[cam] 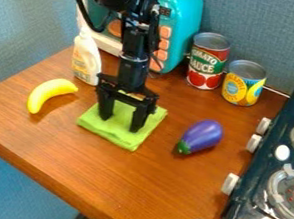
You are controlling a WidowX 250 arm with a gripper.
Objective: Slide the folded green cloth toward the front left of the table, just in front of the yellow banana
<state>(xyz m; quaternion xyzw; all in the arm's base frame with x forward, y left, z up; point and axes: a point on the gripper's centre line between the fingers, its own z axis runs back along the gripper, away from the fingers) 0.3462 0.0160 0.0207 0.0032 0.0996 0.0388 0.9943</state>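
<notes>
Cloth (120, 138), green: lies on the table (121, 179), left of the eggplant (202, 135). End effector (119, 124): hangs over the cloth, fingers (138, 117) wide apart. Banana (46, 93): farther left. Red can (207, 61): behind the eggplant.

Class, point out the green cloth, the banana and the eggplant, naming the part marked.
Green cloth (121, 136): camera view, bare part towards its near corner.
Banana (43, 92): camera view, middle of its curve.
Eggplant (203, 134): camera view, middle of its purple body.
</notes>
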